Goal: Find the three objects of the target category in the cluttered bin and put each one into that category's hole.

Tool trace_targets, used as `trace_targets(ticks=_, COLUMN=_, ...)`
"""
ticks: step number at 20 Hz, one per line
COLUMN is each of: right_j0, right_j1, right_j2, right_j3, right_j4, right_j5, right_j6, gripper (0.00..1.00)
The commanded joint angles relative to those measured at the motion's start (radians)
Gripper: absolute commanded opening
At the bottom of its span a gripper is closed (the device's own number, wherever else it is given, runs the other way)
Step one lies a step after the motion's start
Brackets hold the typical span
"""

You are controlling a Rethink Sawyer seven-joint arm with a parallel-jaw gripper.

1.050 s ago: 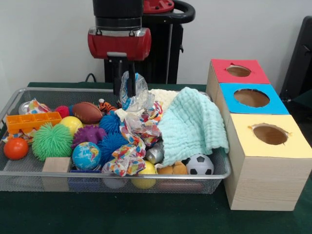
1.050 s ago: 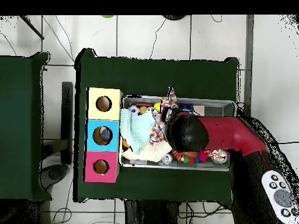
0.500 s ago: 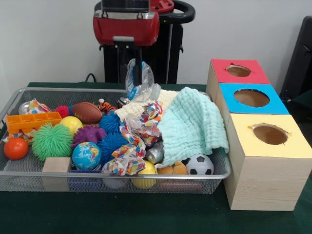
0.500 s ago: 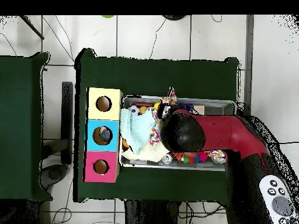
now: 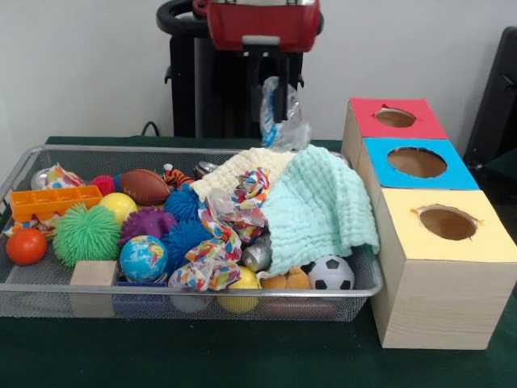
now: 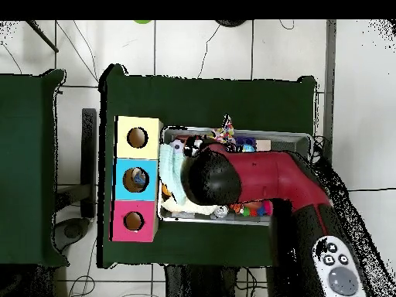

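Clear crinkly plastic bag (image 5: 281,121) pinched in end effector (image 5: 272,101), lifted above bin, en route to holes.

End effector is closed on the bag's upper part; bag hangs free above the cream cloth (image 5: 234,166) at the wire bin's (image 5: 194,307) far side, near but not yet over the box row. Red box (image 5: 393,129), blue box (image 5: 416,166), yellow box (image 5: 447,242) sit just beside the bin. Which hole suits the bag isn't clear from the views; blue seems to already hold sth in overhead, hard to say. To do this step well: keep height so the dangling bag clears the mint cloth (image 5: 319,206) & box edge, centre over the hole, lower till the bag's bottom is inside the rim, then release. Limp plastic may snag on the rim.
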Motion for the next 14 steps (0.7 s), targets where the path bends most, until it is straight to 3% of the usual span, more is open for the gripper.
trace_targets(ticks=1, right_j0=0.084, right_j1=-0.033, right_j2=-0.093, right_j3=0.093, right_j4=0.042, right_j5=0.079, right_j6=0.196, gripper=0.00)
trace_targets(ticks=14, right_j0=0.331, right_j1=0.042, right_j2=-0.258, right_j3=0.097, right_j4=0.084, right_j5=-0.036, right_j6=0.312, gripper=0.00)
